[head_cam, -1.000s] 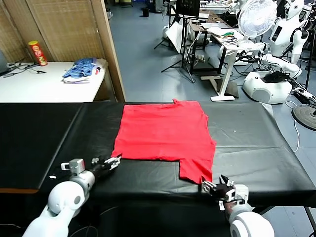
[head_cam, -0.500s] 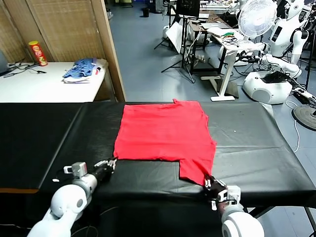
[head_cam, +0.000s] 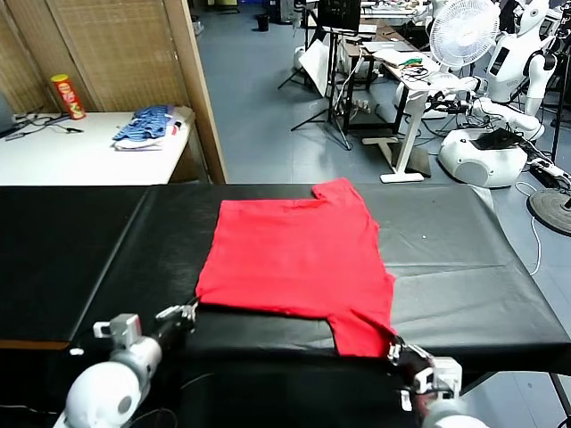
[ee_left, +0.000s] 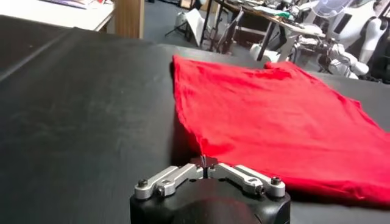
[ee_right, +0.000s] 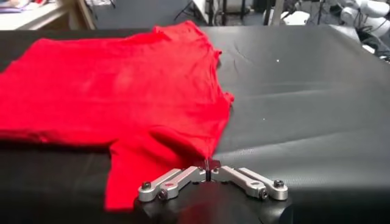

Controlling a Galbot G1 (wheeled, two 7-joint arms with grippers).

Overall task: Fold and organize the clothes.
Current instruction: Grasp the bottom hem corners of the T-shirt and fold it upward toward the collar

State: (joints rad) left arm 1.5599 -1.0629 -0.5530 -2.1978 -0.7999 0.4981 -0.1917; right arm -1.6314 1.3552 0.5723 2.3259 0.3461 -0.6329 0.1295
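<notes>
The shirt [head_cam: 299, 260] is spread out, its near edge lifted off the black surface [head_cam: 464, 259], no fold made yet. Left pincer [ee_left: 206, 162] and right pincer [ee_right: 209, 165] each pinch a near corner, clenched; all folding remains.

Place: it looked like a robotics lab.
Evidence: white robots [head_cam: 486, 147] stood at 2 o'clock; fan [head_cam: 464, 31], tripods [head_cam: 335, 98] and cluttered desk [head_cam: 401, 58] at 1 o'clock.

Right arm [head_cam: 442, 406] cut off by the head view's lower edge, T-shirt [head_cam: 299, 254] print and tag hidden — face-down or folded under
</notes>
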